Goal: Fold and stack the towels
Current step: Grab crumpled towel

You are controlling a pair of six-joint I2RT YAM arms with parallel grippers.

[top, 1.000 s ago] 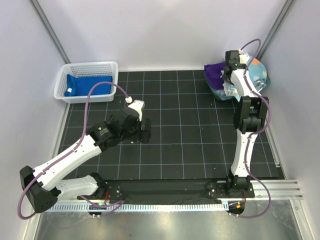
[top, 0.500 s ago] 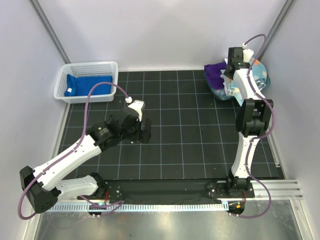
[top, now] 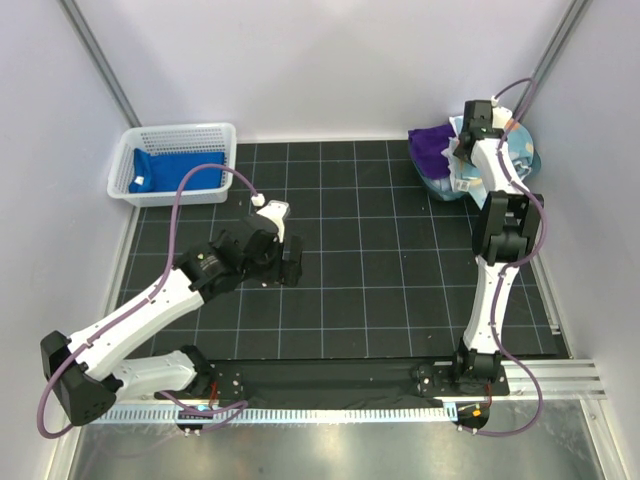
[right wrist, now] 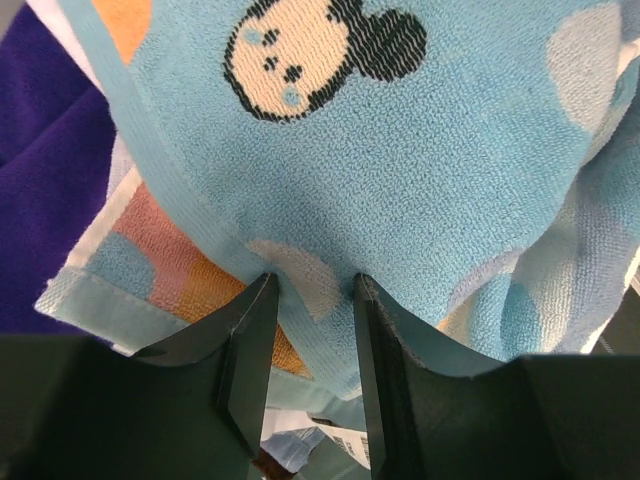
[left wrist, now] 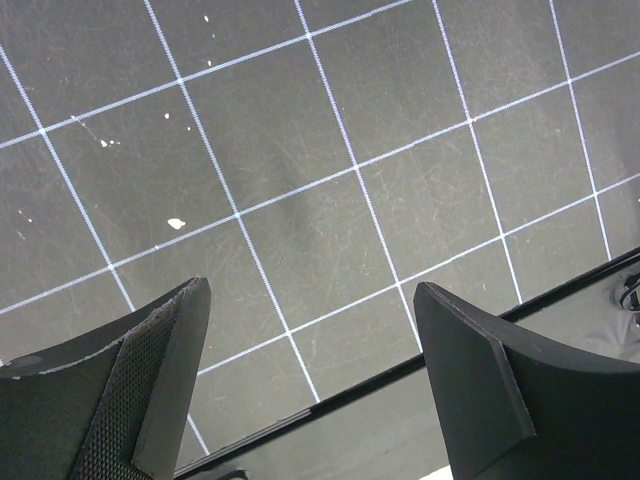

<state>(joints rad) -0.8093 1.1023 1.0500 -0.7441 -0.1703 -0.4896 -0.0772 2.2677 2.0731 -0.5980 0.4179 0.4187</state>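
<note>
The pastel towel (right wrist: 400,150), light blue with orange and pale dots and a cartoon face, lies heaped in the teal tub (top: 440,188) at the far right; it also shows in the top view (top: 516,150). My right gripper (right wrist: 312,282) is pressed down into it with its fingers still part open; in the top view it (top: 468,150) is over the tub. The purple towel (top: 430,145) lies beside it at the tub's left (right wrist: 40,180). The royal blue towel (top: 175,170) lies folded in the white basket (top: 180,130). My left gripper (left wrist: 310,290) is open and empty over the mat (top: 290,262).
The black gridded mat (top: 380,260) covers the table. The walls stand close behind the tub and basket. The mat's near edge and a rail (top: 560,372) run along the front. A printed label (right wrist: 345,445) shows under the pastel towel.
My right gripper has moved slightly right over the pastel towel. The left arm has not moved.
</note>
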